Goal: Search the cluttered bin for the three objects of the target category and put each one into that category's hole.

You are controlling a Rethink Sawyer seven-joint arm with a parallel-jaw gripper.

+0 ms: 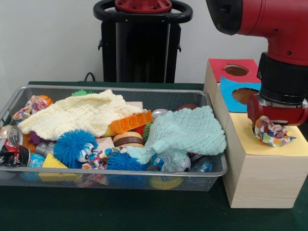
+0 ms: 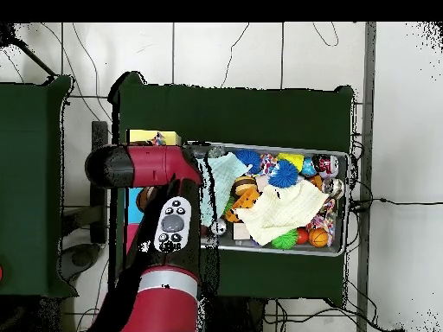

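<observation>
My gripper (image 1: 273,129) hangs over the yellow panel (image 1: 250,142) of the wooden sorting box (image 1: 260,178), at the right of the front view. A crumpled, multicoloured patterned bundle (image 1: 272,134) is bunched right under the gripper's red body, low over the yellow top, and it hides the fingertips. A similar patterned bundle (image 1: 31,107) lies at the far left of the wire bin (image 1: 115,179). In the overhead view the arm (image 2: 169,225) covers most of the box, with a yellow corner (image 2: 147,137) and a patterned scrap (image 2: 159,137) showing.
The bin holds a pale yellow knitted cloth (image 1: 77,115), a mint knitted cloth (image 1: 187,132), blue fuzzy balls (image 1: 74,144), an orange plastic piece (image 1: 131,121), a drinks can (image 1: 10,142) and several small toys. The box also has a red panel (image 1: 233,70) and a blue panel (image 1: 240,94), each with a round hole.
</observation>
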